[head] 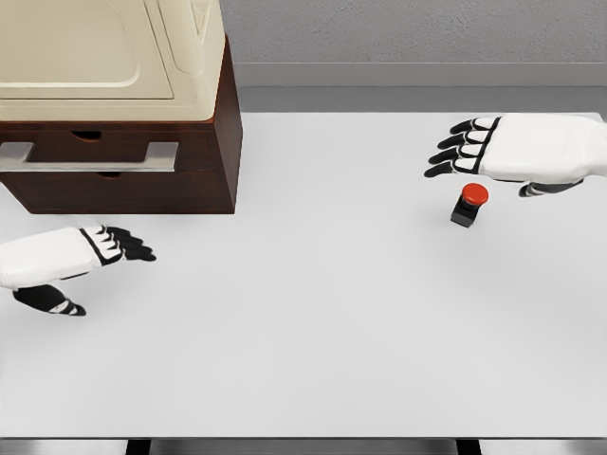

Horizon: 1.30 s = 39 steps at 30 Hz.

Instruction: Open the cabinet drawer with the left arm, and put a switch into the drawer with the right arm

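Observation:
A dark brown cabinet [204, 161] with a cream top stands at the back left of the white table [313, 313]. Its drawer front carries a grey bar handle [90, 156], and the drawer looks closed. My left hand [119, 245] hovers below and in front of the cabinet, fingers relaxed and holding nothing. The switch [469, 204], a black box with a red round button, stands upright on the table at the right. My right hand [465, 147] floats just above and behind it, fingers extended toward the left, not touching it.
A cream appliance-like block [104, 57] sits on top of the cabinet. A grey wall [408, 38] runs behind the table. The table's front edge [303, 438] lies near the bottom of the view.

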### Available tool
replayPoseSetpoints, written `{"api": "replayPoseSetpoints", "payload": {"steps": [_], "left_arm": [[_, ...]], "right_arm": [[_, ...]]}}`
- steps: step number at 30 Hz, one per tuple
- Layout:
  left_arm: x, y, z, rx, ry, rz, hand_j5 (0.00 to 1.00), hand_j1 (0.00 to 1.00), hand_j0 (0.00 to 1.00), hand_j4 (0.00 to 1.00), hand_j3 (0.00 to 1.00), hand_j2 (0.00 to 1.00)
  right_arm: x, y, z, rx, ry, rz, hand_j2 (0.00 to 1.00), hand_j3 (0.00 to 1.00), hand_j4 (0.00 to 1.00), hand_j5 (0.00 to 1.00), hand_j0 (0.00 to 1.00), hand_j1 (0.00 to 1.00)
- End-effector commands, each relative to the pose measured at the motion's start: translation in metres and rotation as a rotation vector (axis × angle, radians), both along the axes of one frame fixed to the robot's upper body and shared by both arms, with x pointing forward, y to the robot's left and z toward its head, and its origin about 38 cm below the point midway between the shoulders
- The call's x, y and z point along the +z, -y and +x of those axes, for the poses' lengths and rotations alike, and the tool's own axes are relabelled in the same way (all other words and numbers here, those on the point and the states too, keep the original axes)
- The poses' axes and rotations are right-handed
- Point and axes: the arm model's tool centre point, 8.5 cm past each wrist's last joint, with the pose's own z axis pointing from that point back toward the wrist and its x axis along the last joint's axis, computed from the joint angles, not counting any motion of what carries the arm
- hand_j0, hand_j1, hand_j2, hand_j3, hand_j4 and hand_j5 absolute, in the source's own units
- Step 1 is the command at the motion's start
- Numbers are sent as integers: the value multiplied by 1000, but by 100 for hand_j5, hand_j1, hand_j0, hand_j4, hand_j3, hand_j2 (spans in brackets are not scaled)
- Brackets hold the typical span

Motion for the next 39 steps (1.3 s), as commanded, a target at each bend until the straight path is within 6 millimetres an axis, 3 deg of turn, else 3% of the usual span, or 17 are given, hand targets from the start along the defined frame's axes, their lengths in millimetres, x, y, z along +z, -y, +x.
{"api": "replayPoseSetpoints", "payload": {"steps": [1, 5, 6, 7, 8, 15, 17, 20, 22, 25, 28, 31, 39], "left_arm": [[-7, 7, -6, -27, -24, 8, 100, 100, 100, 100, 100, 100], [-6, 17, -9, -68, -30, 20, 100, 100, 100, 100, 100, 100], [-1, 17, -7, -68, -27, 9, 100, 100, 100, 100, 100, 100], [2, 16, -8, -53, -58, -22, 100, 100, 100, 100, 100, 100], [9, 17, -9, -42, -94, -77, 100, 100, 100, 100, 100, 100], [32, 10, -5, 81, -253, -358, 100, 100, 100, 100, 100, 100], [52, 12, 2, 52, -272, -389, 100, 100, 100, 100, 100, 100], [76, 17, 4, -52, -337, -348, 100, 100, 100, 100, 100, 100], [96, 18, 9, -74, -281, -327, 100, 100, 100, 100, 100, 100], [105, 18, 12, -79, -253, -323, 91, 91, 91, 91, 91, 91], [120, 15, 18, -60, -204, -337, 92, 92, 92, 92, 92, 92], [118, 8, 28, 60, -228, -345, 100, 100, 100, 100, 100, 100], [112, -7, 45, 303, -249, -229, 100, 100, 100, 100, 100, 100]], "right_arm": [[1, 1, 0, -4, -1, 3, 100, 100, 100, 100, 100, 100], [1, 3, 1, -9, -1, 4, 100, 100, 100, 100, 100, 100], [2, 13, 6, -44, -13, 26, 100, 100, 100, 100, 100, 100], [23, 36, 13, -115, 18, 74, 100, 100, 100, 100, 100, 100], [29, 67, 20, -210, 31, 72, 100, 100, 100, 100, 100, 100], [-32, 31, 16, -112, -116, 9, 100, 100, 100, 100, 100, 100], [-49, 19, 18, -87, -136, -19, 100, 100, 100, 100, 100, 100], [-61, 7, 30, -79, -125, -47, 100, 100, 100, 100, 100, 100], [-64, 9, 37, -95, -131, -46, 100, 100, 100, 100, 100, 100], [-71, 11, 44, -111, -152, -55, 100, 100, 100, 100, 100, 100], [-82, 13, 56, -143, -167, -67, 100, 100, 100, 100, 100, 100], [-87, 17, 66, -172, -170, -76, 100, 100, 100, 100, 100, 100], [-101, 24, 70, -200, -201, -97, 100, 100, 100, 100, 100, 100]]}}
